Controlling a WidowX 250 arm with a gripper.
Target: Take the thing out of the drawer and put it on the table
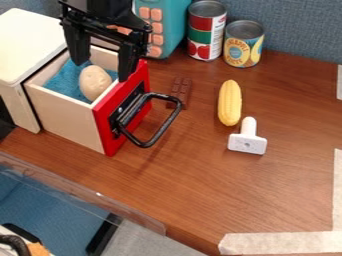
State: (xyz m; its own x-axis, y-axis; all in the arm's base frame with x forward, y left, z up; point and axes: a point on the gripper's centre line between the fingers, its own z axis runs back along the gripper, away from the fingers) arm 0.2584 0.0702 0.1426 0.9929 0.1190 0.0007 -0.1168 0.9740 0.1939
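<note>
You had your end effector (102,72) above the pulled-out drawer (70,119), its two fingers spread apart. The potato-like thing (95,82) lay inside the drawer on the blue lining (65,84), below the fingertips. On the desk (200,179) to your drawer's handle side, you had a chocolate bar (180,92) near the handle (167,126), then a corn cob (230,103) with a white T-shaped piece (247,142) just beside its end. Two cans (207,31) stood upright near the blue partition (300,30).
</note>
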